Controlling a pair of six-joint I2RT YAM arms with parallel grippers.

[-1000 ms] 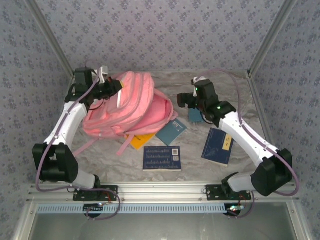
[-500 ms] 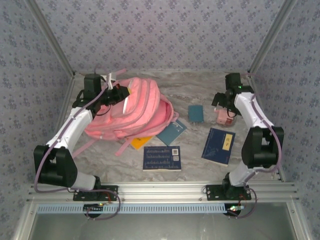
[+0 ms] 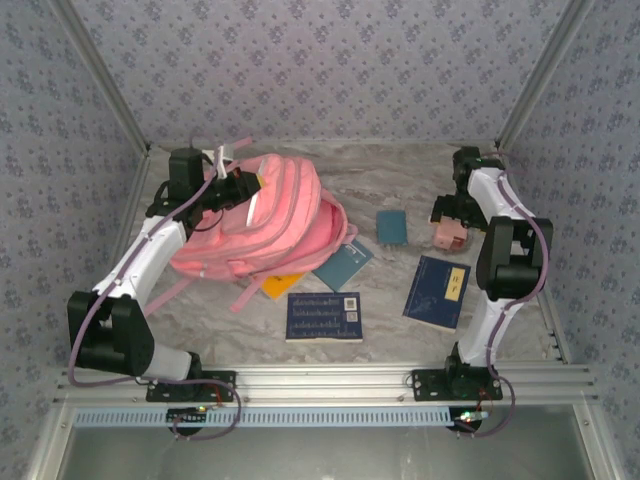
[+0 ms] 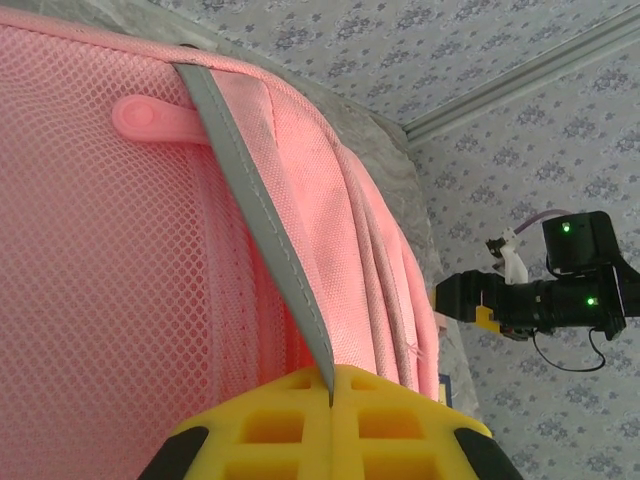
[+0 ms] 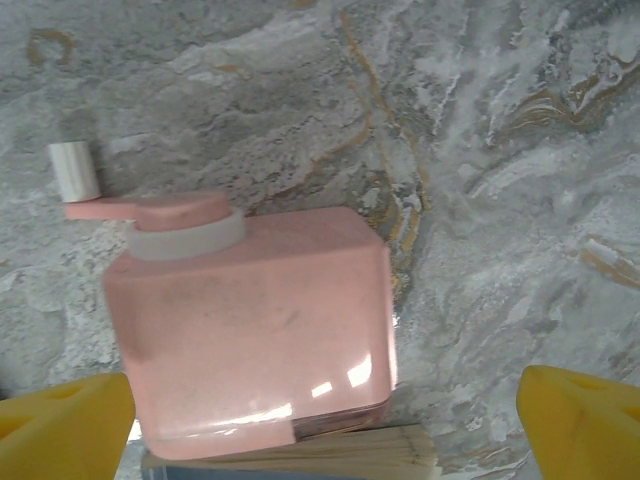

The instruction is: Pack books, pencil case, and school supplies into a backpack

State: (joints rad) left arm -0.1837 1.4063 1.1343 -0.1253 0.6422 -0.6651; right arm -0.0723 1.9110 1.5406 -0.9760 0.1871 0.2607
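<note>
Left pincer (image 4: 330, 405) clamped on grey trim (image 4: 255, 190) of backpack (image 3: 280, 210); right pincer (image 5: 320, 415) wide above pink box (image 5: 250, 320) on bench (image 5: 500, 150), navy book (image 3: 436, 290) near

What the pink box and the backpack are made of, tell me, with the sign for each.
The pink box is probably hard plastic, smooth and semi-glossy: bright light spots sit on its flat face, and its corners are moulded round. The backpack looks like matt synthetic fabric: the left wrist view shows open mesh beside stitched pink panels and a grey webbing strip.
</note>
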